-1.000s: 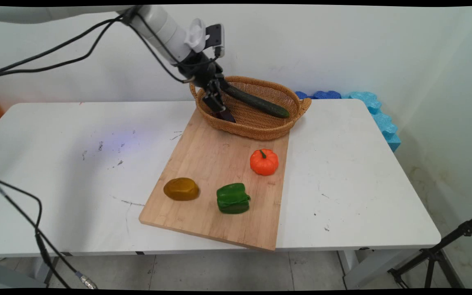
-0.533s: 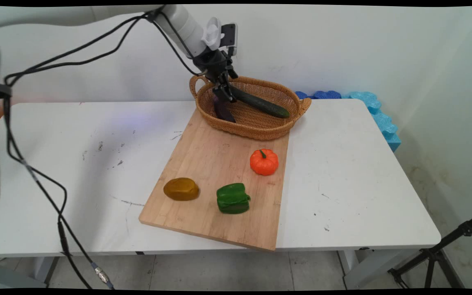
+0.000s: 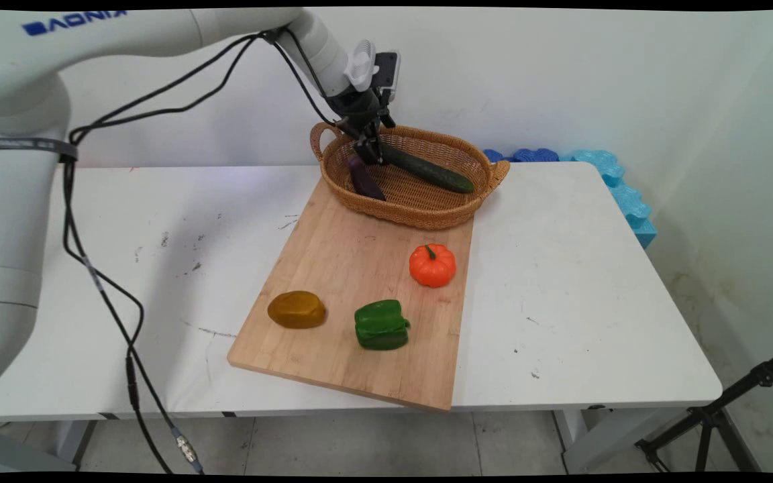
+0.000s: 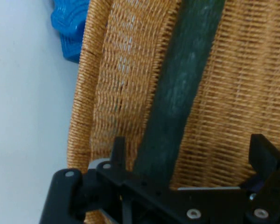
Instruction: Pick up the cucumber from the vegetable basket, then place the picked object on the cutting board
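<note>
The white surface [image 3: 561,288] stands against a pale wall, with blue foam pieces [image 3: 618,188] at its far right corner and a wooden board [image 3: 353,282] lying on it that carries a potato [image 3: 296,309], a green pepper [image 3: 381,325] and a small orange pumpkin [image 3: 432,265]. At the board's far end sits a wicker basket [image 3: 427,208] holding a cucumber [image 3: 427,170], whose long axis runs from upper left, under the claw, down to the right, and a dark eggplant [image 3: 365,180] lies by the left wall. The claw [image 3: 368,149] hangs over the basket's left part with its fingers [image 4: 266,156] spread, the cucumber between them and ungripped.
</note>
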`<state>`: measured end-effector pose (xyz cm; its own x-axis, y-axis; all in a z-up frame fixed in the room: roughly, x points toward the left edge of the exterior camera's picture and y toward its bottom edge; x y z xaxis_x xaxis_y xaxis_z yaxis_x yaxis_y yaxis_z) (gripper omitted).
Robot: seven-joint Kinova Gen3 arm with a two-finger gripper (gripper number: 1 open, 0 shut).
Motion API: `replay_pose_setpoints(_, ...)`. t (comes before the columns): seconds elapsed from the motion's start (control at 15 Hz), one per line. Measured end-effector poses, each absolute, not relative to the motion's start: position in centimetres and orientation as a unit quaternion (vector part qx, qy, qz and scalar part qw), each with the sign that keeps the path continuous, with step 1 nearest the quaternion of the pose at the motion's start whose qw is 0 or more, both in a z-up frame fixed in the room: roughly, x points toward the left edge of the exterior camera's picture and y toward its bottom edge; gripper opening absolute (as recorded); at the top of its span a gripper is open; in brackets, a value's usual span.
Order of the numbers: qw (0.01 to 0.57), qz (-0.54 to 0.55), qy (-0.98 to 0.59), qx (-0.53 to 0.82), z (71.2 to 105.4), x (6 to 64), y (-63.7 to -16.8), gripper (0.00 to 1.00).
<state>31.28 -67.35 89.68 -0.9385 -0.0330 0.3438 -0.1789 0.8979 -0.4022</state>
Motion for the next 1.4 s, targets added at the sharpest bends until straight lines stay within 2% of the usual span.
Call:
replay_pose_setpoints(0.67, 0.143, 0.217, -0.966, 0.004, 86.5, 31.4, -70.3, 1.0)
replay_pose_setpoints(0.73, 0.142, 0.216, -0.966, 0.0, 86.3, 31.4, -70.5, 0.0)
replay_pose_setpoints(1.4, 0.135, 0.21, -0.968, -0.02, 85.2, 31.2, -70.4, 0.0)
